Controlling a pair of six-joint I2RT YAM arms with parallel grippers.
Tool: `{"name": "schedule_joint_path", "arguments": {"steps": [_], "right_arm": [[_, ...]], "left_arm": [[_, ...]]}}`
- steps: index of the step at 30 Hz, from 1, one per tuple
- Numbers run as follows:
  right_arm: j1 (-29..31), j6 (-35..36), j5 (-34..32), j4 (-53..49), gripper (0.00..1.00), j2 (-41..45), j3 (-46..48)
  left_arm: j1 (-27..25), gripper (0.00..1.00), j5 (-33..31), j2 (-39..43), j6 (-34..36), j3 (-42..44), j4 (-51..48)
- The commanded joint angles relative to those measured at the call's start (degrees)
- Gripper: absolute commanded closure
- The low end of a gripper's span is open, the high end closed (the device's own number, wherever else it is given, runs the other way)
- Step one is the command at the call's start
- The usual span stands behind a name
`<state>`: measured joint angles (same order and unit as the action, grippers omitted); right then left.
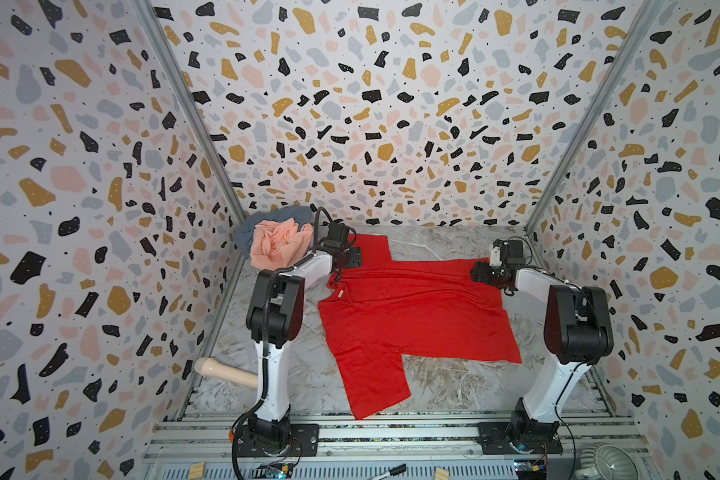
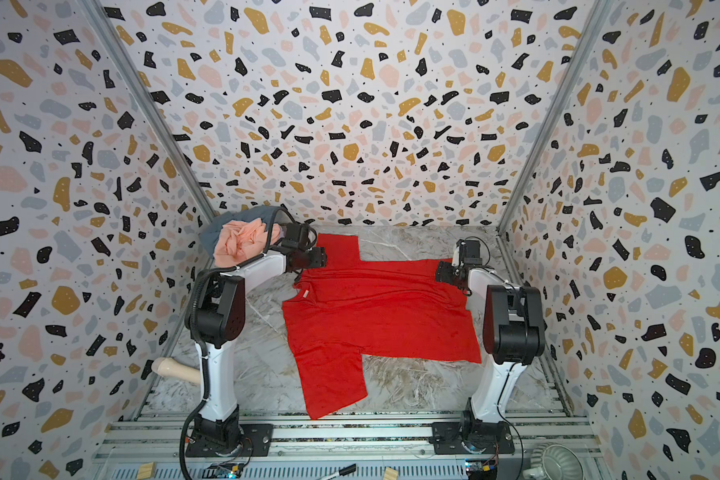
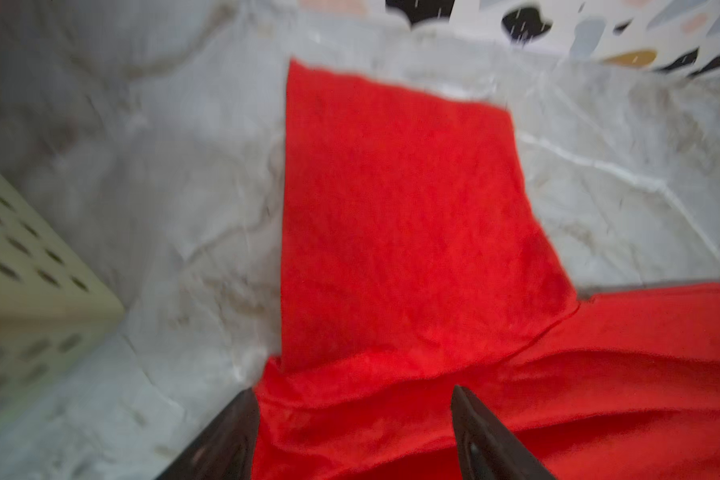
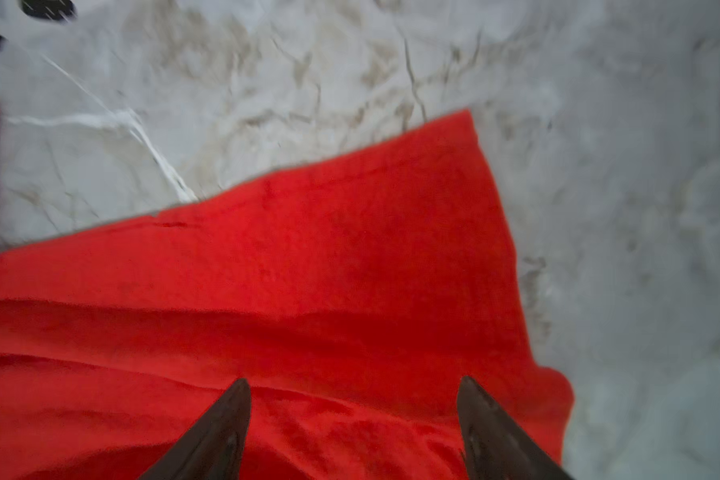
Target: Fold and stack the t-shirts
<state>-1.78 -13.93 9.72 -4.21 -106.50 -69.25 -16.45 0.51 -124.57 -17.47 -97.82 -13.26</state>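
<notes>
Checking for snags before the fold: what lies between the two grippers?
Between left gripper and right gripper, only the red t-shirt, slightly rippled, in both top views.

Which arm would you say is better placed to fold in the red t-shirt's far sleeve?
Probably left: the left claw, open, hovers where that sleeve starts; the right claw is over the hem corner.

Three walls [image 1: 391, 83] papered in a terrazzo print (black, ochre, peach and grey-blue chips on white) close in the cell in both top views, meeting at bare metal corner posts [image 1: 192, 112]. The desk [image 1: 454, 374] has a grey-white marble-look surface with brownish veining, evenly lit with only soft shadows. Along its near edge run slotted aluminium rails [image 1: 391, 432], and a pale ribbed dome-shaped shade [image 1: 607, 461] lies at the near right corner.
</notes>
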Motion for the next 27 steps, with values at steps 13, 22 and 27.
{"name": "schedule_joint_path", "arguments": {"steps": [13,22,27], "right_arm": [[-4.1,-0.5,3.8,7.8,0.12,-7.4,-9.4],[-4.1,2.8,1.9,3.3,0.13,-14.6,-14.5],[-2.9,4.1,1.7,1.3,0.15,-17.5,-16.6]], "left_arm": [[0.9,0.29,-3.7,-21.4,1.0,-27.4,-4.7],[0.9,0.31,-3.7,-25.6,-2.4,-28.5,-4.7],[0.2,0.51,3.4,-27.2,-4.7,-28.2,-2.1]]}}
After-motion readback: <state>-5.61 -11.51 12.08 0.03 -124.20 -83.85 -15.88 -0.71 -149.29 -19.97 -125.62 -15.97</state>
